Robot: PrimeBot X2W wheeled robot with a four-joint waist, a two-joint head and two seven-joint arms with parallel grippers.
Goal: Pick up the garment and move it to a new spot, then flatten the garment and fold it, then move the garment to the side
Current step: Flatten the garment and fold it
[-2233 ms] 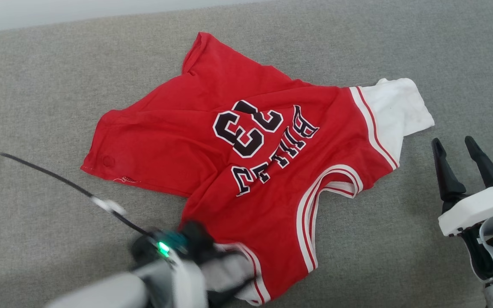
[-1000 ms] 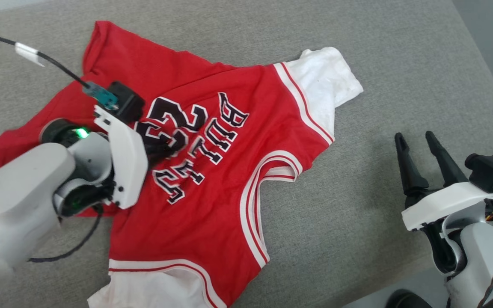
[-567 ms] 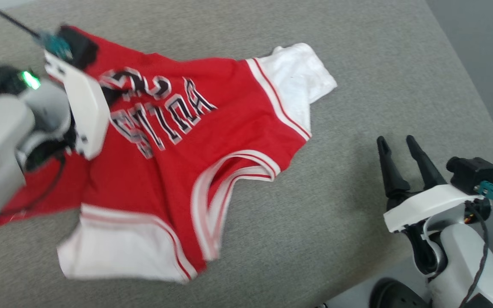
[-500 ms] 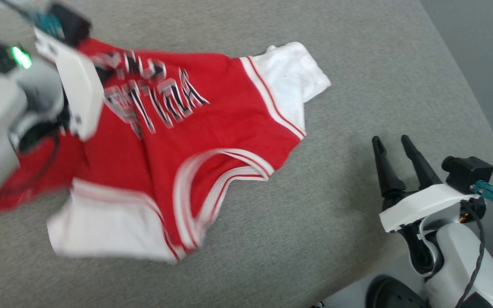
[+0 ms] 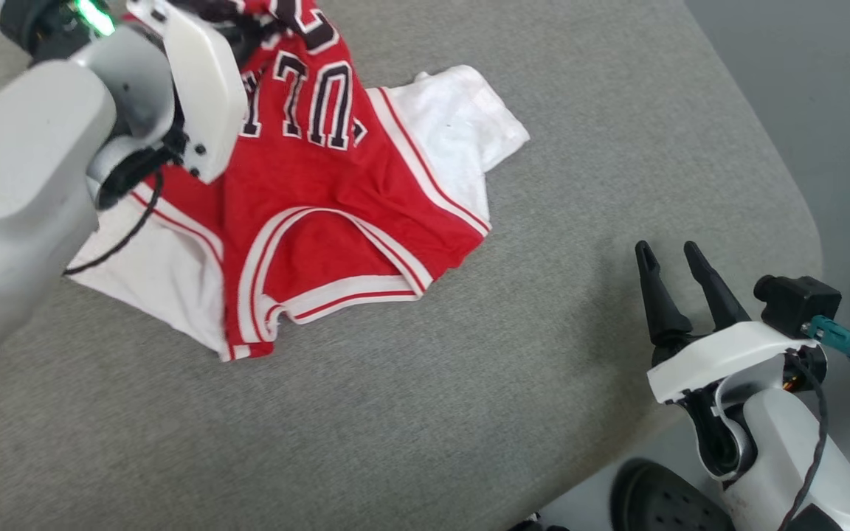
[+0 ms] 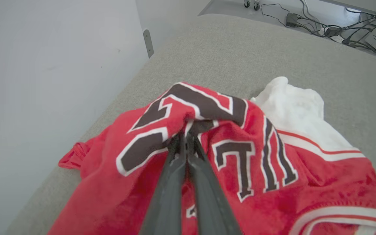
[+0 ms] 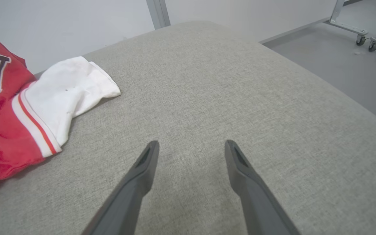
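**Shirt pinched at its print by my left gripper; right gripper spread and apart.**

Starting at the left, my left gripper (image 6: 186, 137) has both fingers pressed together on a fold of the shirt (image 5: 336, 192), right in the black lettering. The cloth there is bunched into a peak above the grey cushion (image 5: 469, 413). The rest of the shirt drapes down from that pinch, and its striped neck trim and one white sleeve (image 5: 462, 125) lie on the cushion. Further right, well apart from the shirt, my right gripper (image 5: 666, 251) hangs over bare cushion near the edge. Its fingers are spread and pointing away from me.
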